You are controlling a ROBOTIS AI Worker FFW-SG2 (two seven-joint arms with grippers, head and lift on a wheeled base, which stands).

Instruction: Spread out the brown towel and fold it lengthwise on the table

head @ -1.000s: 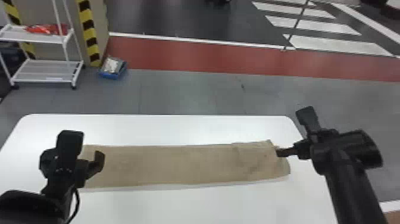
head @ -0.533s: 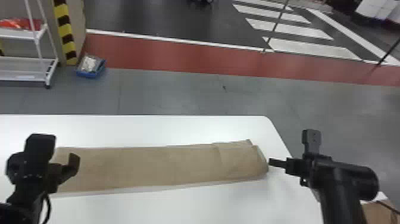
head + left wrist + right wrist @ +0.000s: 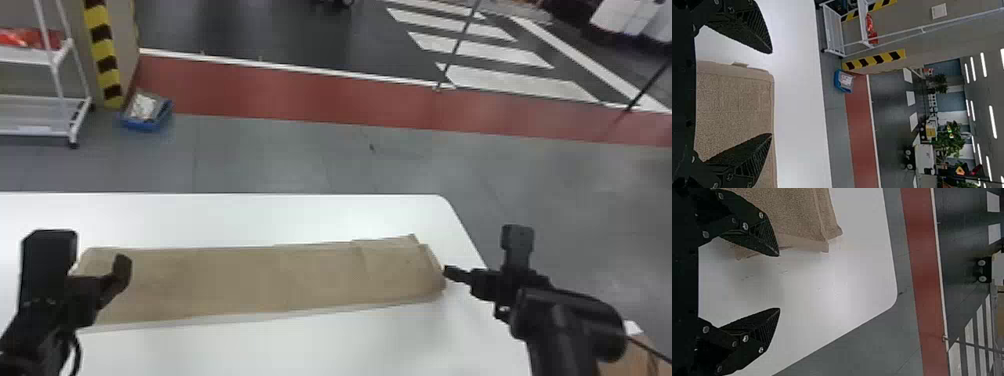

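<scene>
The brown towel [image 3: 260,280] lies on the white table [image 3: 240,220] as a long folded strip running left to right, its right end slightly uneven with layers showing. Over the towel's left end is my left gripper [image 3: 100,260]; in the left wrist view the left gripper [image 3: 770,93] stands open, the towel [image 3: 730,102] lying below and between its fingers. At the towel's right end is my right gripper [image 3: 480,265]. In the right wrist view the right gripper [image 3: 779,282] is open and holds nothing, with the towel's end [image 3: 793,215] beside one finger.
The table's far edge and rounded right corner lie beyond the towel. On the floor behind stand a white shelf rack [image 3: 45,115] and a blue bin [image 3: 145,112]. A brown box [image 3: 635,357] is at the lower right.
The head view has shifted, so the table and towel sit farther left than at first. My right gripper is still at the towel's right end; the left stays over the left end.
</scene>
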